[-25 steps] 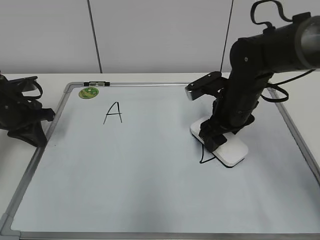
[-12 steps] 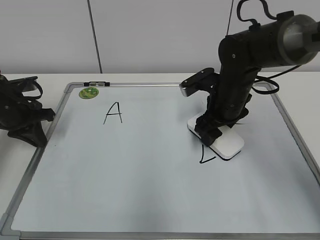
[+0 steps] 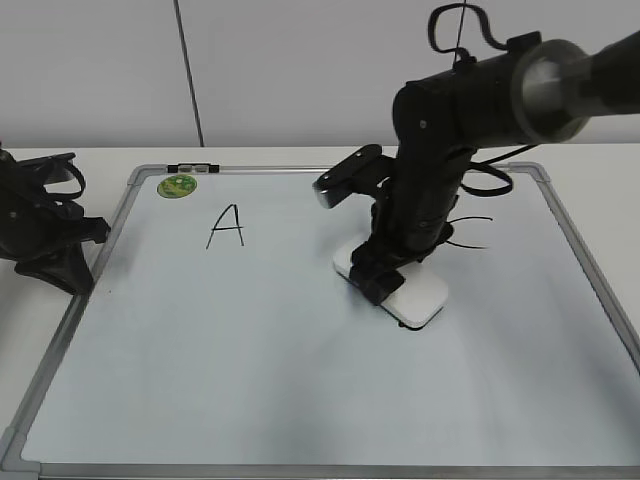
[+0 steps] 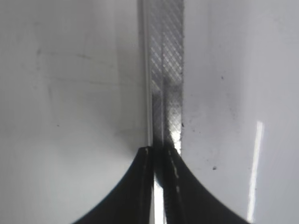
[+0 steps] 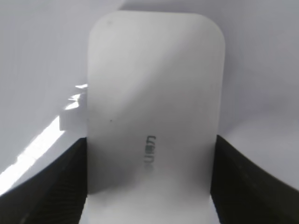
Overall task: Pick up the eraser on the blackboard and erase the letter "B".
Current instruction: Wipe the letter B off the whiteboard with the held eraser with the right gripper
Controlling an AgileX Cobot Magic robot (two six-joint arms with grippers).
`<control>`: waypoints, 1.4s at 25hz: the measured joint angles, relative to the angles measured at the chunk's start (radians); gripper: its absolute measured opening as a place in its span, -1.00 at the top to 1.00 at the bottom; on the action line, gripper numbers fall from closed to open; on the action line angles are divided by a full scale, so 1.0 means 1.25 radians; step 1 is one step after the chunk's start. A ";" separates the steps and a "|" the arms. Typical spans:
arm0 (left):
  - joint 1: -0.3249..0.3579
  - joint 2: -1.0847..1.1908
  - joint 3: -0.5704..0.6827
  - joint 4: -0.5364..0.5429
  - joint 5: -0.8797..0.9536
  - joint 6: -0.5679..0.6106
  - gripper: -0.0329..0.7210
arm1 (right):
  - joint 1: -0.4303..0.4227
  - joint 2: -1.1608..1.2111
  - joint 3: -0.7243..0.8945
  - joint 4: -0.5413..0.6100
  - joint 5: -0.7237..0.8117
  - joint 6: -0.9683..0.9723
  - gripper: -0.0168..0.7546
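The blackboard (image 3: 250,360) is a white dry-erase board with a grey frame, lying flat on the table. My right gripper (image 3: 385,275) is shut on the white eraser (image 3: 415,298) and presses it flat on the board near the middle; the eraser with its grey lettering fills the right wrist view (image 5: 154,93). No stroke of the letter "B" shows; only a tiny dark mark sits at the eraser's lower edge. A black "A" (image 3: 227,226) stands at the upper left and a "C" (image 3: 468,232) shows partly behind the right arm. My left gripper (image 3: 60,255) is shut and empty over the board's left frame (image 4: 166,70).
A round green magnet (image 3: 178,185) sits at the board's upper left corner. A small black clip (image 3: 192,167) lies on the top frame. The white table surrounds the board; a grey wall stands behind.
My right gripper has dragged the eraser leftward across the board over the black strokes that showed beside it; those strokes no longer show. The left arm has not moved.
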 joint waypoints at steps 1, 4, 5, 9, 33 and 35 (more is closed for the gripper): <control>0.000 0.000 0.000 0.000 0.000 0.000 0.88 | 0.021 0.003 -0.003 0.003 -0.001 0.000 -0.48; 0.000 0.000 0.000 0.000 0.000 0.000 0.88 | 0.064 0.010 -0.007 0.022 -0.006 0.000 -0.48; 0.000 0.000 0.000 0.000 0.000 0.000 0.88 | 0.083 0.012 -0.008 0.028 -0.016 -0.002 -0.48; 0.000 0.000 0.000 0.000 0.000 0.000 0.88 | 0.111 0.014 -0.008 0.045 -0.032 -0.002 -0.48; 0.000 0.000 0.000 0.004 0.000 0.000 0.87 | -0.077 -0.001 -0.001 0.043 -0.002 -0.003 -0.48; 0.000 0.000 0.000 0.005 0.000 0.000 0.87 | -0.096 -0.001 -0.001 0.036 -0.002 -0.003 -0.48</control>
